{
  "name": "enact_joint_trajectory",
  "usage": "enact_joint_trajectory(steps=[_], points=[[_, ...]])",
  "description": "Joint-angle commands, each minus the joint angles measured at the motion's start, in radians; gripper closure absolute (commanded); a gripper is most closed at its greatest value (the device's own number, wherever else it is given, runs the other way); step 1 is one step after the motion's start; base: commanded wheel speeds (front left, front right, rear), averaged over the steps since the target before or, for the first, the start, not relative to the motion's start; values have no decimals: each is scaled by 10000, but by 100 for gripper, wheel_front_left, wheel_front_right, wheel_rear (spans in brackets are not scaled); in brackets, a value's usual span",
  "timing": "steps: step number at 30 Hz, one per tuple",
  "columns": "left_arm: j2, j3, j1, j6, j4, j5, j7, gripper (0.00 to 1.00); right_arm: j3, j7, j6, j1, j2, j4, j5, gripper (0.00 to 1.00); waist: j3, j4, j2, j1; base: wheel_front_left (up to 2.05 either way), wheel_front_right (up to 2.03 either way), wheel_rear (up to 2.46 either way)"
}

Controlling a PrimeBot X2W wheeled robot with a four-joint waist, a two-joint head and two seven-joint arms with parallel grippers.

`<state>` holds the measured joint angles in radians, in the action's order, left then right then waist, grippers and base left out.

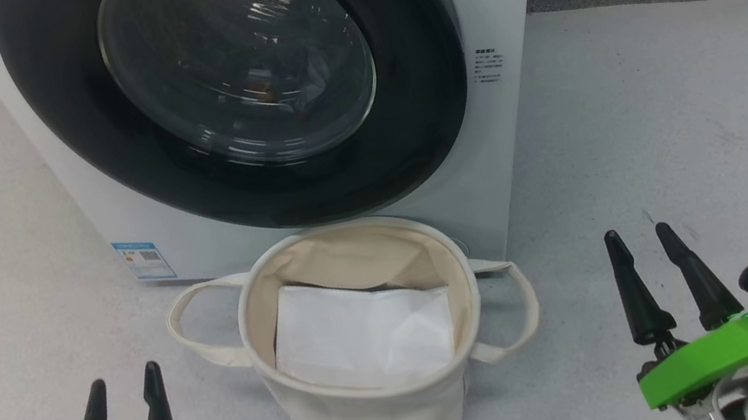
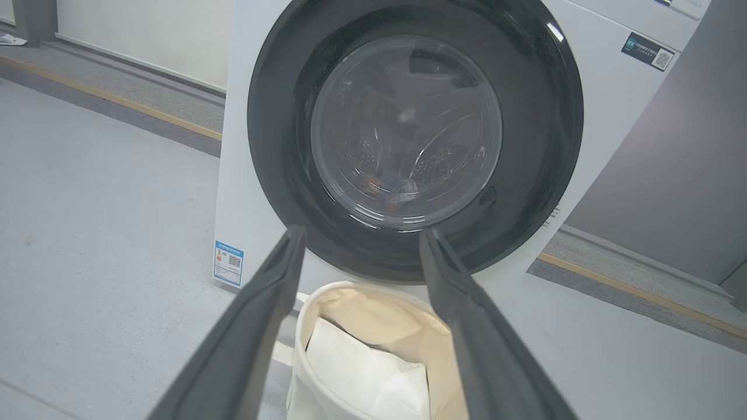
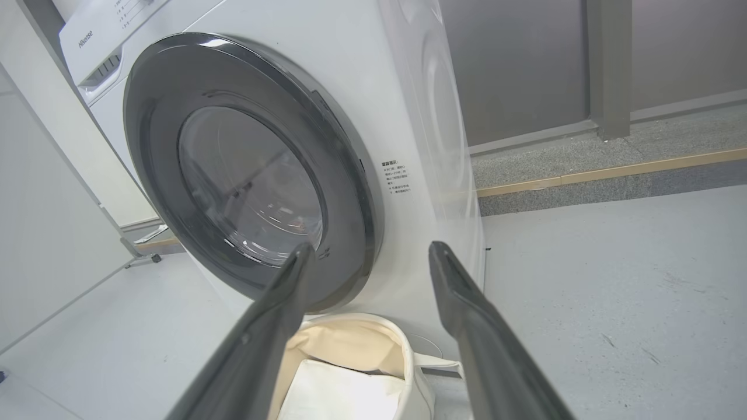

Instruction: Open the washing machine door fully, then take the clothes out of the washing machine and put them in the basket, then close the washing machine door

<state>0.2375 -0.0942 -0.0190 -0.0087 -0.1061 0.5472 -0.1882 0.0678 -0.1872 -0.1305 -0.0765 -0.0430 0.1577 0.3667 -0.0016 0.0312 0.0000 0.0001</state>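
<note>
While washing machine door (image 1: 103,158) sits shut, up and ahead of both grippers, your right gripper (image 1: 636,234) lies nearer its right rim (fingers spread, empty); left gripper (image 1: 125,375) likewise spread. Clothes (image 2: 390,195) faint behind glass; basket (image 1: 365,419) between grippers.

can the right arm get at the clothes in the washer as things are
Probably not yet: the washing machine door is shut, and the clothes lie behind its glass. The open right gripper is short of the door.
</note>
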Motion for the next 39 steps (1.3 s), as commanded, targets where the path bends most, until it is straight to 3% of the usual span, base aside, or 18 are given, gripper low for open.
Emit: enact_joint_trajectory(steps=[1,21,39], points=[[294,362,-399,72,407,-293,-146,0,182,-154,-2,-490,-54,-437,-280,0,10,-3,0,0,0,0,0],[632,575,-423,97,914,-2436,-730,0,40,-666,-2,-679,-72,-805,-2638,0,212,-59,0,0,0,0,0],[509,934,-382,-42,781,-2421,-736,0,-151,-562,-2,-694,-72,-710,-2211,0,201,-68,0,0,0,0,0]])
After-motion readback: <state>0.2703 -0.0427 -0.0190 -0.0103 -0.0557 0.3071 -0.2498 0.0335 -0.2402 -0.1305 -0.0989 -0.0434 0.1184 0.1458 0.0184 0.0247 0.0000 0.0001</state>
